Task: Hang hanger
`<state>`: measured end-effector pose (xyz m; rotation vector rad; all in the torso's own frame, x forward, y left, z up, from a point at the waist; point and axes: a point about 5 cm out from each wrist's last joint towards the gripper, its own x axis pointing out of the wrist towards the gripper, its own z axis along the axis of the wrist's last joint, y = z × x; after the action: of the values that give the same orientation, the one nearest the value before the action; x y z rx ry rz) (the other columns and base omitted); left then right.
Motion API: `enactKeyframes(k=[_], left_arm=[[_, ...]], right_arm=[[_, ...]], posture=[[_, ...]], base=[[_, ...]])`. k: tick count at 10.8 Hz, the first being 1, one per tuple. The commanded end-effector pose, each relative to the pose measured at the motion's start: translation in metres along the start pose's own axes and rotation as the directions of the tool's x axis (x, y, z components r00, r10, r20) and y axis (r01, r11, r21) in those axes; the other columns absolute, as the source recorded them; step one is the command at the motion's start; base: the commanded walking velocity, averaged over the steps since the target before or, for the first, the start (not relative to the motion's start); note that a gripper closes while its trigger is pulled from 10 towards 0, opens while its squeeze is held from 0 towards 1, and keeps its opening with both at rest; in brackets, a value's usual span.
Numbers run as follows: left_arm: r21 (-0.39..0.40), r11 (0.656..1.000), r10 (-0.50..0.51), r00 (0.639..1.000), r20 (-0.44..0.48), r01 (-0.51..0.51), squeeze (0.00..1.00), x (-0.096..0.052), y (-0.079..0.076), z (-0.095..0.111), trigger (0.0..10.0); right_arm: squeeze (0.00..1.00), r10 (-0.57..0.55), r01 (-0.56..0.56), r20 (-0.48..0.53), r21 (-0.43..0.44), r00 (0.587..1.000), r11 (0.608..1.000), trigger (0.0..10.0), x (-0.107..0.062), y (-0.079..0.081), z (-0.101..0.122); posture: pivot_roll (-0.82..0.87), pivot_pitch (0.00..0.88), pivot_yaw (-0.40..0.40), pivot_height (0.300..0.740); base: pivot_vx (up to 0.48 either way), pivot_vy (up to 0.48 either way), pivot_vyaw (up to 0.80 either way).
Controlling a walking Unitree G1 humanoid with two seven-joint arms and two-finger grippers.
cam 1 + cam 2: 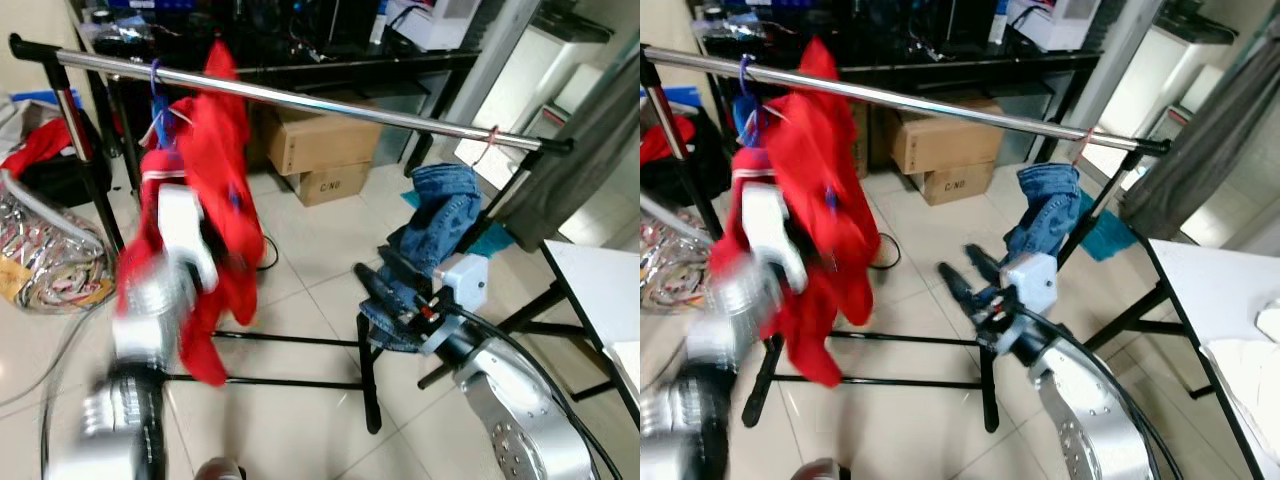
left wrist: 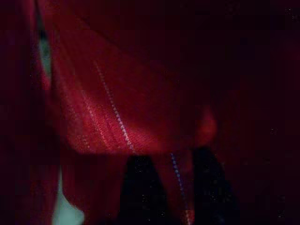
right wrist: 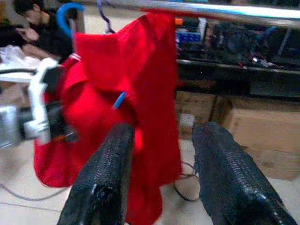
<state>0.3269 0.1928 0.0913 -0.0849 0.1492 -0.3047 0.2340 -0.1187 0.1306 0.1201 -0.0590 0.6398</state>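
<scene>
Blue hanger [image 1: 157,105]: hook over the rail [image 1: 330,105] near its left end, carrying a red garment [image 1: 215,180] that hangs bunched below the rail. A second blue bit of hanger pokes out of the red cloth in the right wrist view.

Left gripper [image 1: 205,235]: raised into the garment, blurred by motion; left wrist view is dark, red fabric draped right over the black fingers [image 2: 138,187]; cannot tell whether they are apart or together.

Right gripper [image 3: 161,154]: held out low, well to the right of the garment, fingers apart with nothing between them, pointing toward the red cloth.

Jeans [image 1: 440,215] hang near the rail's right end, just behind the right gripper. Cardboard boxes [image 1: 320,150] sit on the tiled floor [image 1: 300,420] behind the rack. Worktop [image 1: 600,290] corner at far right. A person [image 3: 33,28] sits beyond the rack's left end.
</scene>
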Motion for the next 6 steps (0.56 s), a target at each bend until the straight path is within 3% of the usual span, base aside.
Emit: enactKeyframes(k=[1,4,6], left_arm=[[0.023,0.999,-0.034,0.998,0.05,0.032,0.0,0.004,-0.007,0.015,10.0],[0.007,1.0,-0.013,0.999,0.042,0.013,0.0,-0.028,-0.019,-0.009,10.0],[0.046,0.998,0.048,0.998,0.033,-0.049,0.0,-0.048,-0.023,-0.028,10.0]], right_arm=[[0.0,-0.042,0.042,-0.01,-0.024,0.999,0.999,10.0,-0.004,-0.008,-0.002],[0.0,-0.071,0.07,-0.045,-0.031,0.996,0.997,10.0,-0.007,-0.016,-0.024],[0.0,-0.089,0.087,-0.051,-0.031,0.995,0.996,10.0,-0.01,-0.019,-0.033]], posture=[[0.12,0.0,-0.121,0.74],[0.15,0.0,-0.114,0.74],[0.15,0.0,-0.111,0.74]], base=[[0.0,0.0,0.0],[0.0,0.0,0.0],[0.0,0.0,0.0]])
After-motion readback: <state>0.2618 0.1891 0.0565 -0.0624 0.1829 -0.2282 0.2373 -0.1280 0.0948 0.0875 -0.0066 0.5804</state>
